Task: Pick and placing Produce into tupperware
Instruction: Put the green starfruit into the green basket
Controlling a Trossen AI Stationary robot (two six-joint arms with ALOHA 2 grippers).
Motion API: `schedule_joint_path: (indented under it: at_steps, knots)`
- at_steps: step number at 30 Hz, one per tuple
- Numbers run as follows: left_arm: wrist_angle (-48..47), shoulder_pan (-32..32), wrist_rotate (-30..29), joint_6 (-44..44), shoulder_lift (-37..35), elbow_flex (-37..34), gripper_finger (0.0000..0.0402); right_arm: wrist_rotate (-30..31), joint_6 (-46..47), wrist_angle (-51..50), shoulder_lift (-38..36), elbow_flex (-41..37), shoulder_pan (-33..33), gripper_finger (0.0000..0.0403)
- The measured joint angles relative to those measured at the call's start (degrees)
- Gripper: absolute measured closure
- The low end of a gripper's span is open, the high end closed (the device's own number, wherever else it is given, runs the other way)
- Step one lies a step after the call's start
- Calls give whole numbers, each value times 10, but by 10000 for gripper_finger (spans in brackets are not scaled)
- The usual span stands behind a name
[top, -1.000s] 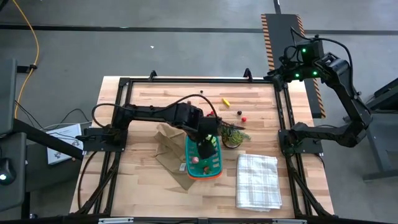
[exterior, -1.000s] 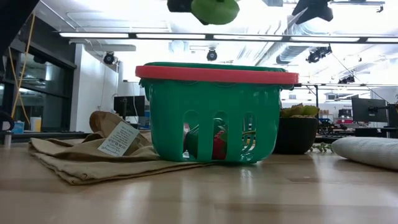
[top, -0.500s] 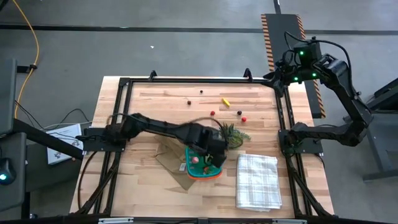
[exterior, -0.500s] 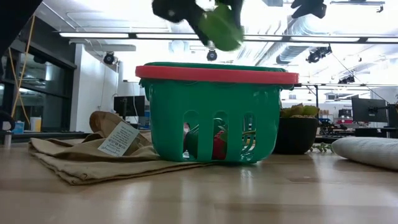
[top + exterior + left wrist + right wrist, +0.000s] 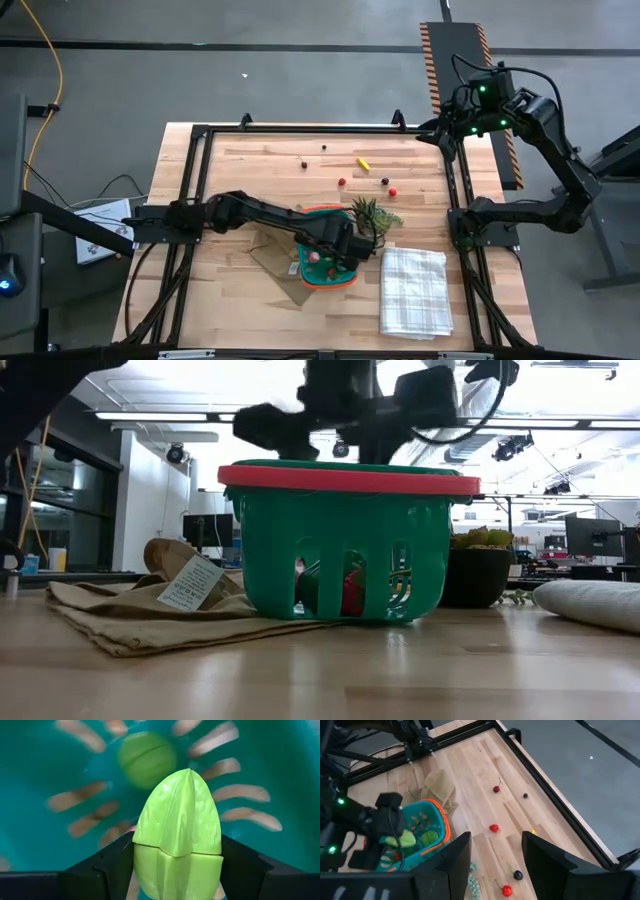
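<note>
High view: the left gripper (image 5: pixel 338 250) reaches down into the tupperware (image 5: pixel 311 279) mid-desk, between the brown fabric (image 5: pixel 268 245) and the cloth (image 5: pixel 414 291); loose produce (image 5: pixel 364 163) dots the open far edge. Left wrist view: its jaws clench a pale green piece (image 5: pixel 178 840) just above the slotted base. Right wrist view: the right gripper (image 5: pixel 492 851), jaws released, hangs over the far right corner.

A teal basket (image 5: pixel 322 272) with an orange rim holds a pale green piece (image 5: pixel 178 835) and a round green one (image 5: pixel 147 758). Red balls (image 5: pixel 494 827), a yellow piece (image 5: pixel 364 163) and dark berries (image 5: pixel 518 875) dot the light wooden desk (image 5: pixel 250 165). The cloth (image 5: pixel 413 291) is white, checked.
</note>
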Motion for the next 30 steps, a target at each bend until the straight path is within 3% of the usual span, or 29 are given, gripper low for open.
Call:
schedule_joint_path:
  at_steps: [2, 30]
  knots:
    - [27, 0, 0, -10, 10, 4, 167, 1, 0, 0, 0, 0, 4, 236]
    - [-21, 0, -26, -24, 20, 2, 167, 0, 3, -2, 0, 0, 29, 236]
